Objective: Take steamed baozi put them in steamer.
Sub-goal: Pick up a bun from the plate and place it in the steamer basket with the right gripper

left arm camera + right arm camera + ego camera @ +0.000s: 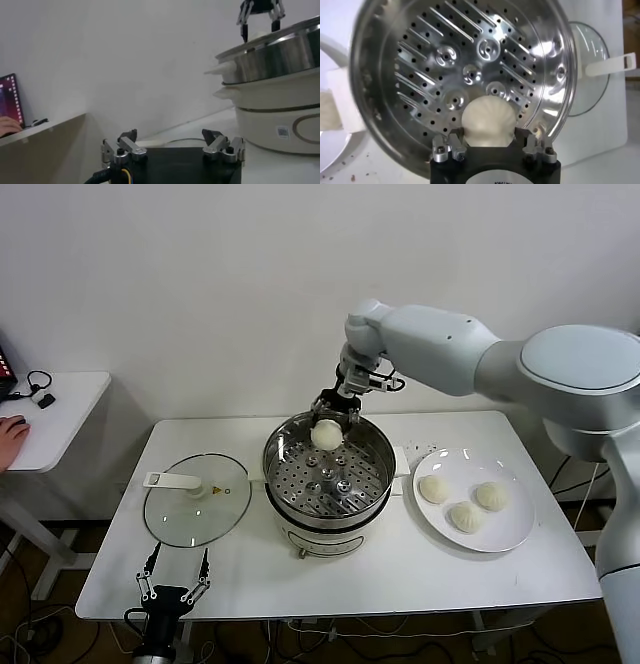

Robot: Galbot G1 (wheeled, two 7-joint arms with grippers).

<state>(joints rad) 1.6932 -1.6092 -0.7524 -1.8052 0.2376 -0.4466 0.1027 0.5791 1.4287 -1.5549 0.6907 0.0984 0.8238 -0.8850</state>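
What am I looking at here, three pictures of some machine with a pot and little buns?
It is a two-armed robot, seen by three cameras. The head view looks down on a white table. The other two sit on the wrists. The right gripper holds one baozi between its fingers, above the far rim of the steamer, whose perforated tray is bare. Three more baozi wait on a white plate on the robot's right. A glass lid lies flat on its left. The left gripper is parked at the table's near edge, fingers open and empty.
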